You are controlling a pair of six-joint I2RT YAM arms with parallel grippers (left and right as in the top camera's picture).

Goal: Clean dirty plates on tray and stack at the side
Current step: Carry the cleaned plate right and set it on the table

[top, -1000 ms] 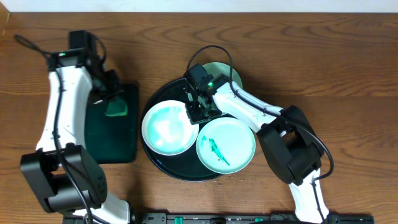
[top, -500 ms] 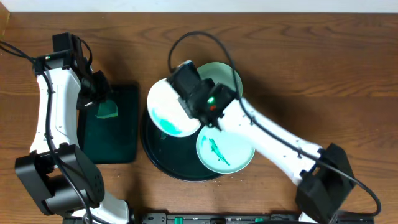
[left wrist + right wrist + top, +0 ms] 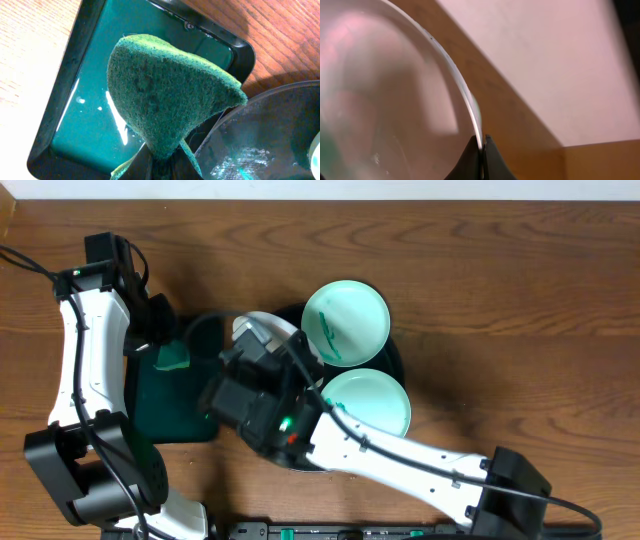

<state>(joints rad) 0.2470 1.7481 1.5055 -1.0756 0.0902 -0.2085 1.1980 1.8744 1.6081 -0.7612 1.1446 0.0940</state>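
Note:
My right gripper (image 3: pixel 481 146) is shut on the rim of the white plate (image 3: pixel 385 100) and holds it tilted in the air. In the overhead view only the plate's far edge (image 3: pixel 262 323) shows past the raised right arm. Two mint plates lie on the round black tray (image 3: pixel 392 362): the far one (image 3: pixel 345 323) has a green smear, the near one (image 3: pixel 370 400) is partly hidden by the arm. My left gripper (image 3: pixel 162 161) is shut on a green sponge (image 3: pixel 165 90), also visible from overhead (image 3: pixel 176 358), above the dark green rectangular tray.
A dark green rectangular tray (image 3: pixel 185 395) with a wet bottom (image 3: pixel 90 115) lies left of the round tray (image 3: pixel 255 135), touching its edge. The right arm (image 3: pixel 330 440) crosses the table's near middle. Wooden table all round.
My right gripper has lifted the white plate off the round tray and swung it left and up toward the camera, uncovering the far mint plate. The left arm shifted slightly left, then held still.

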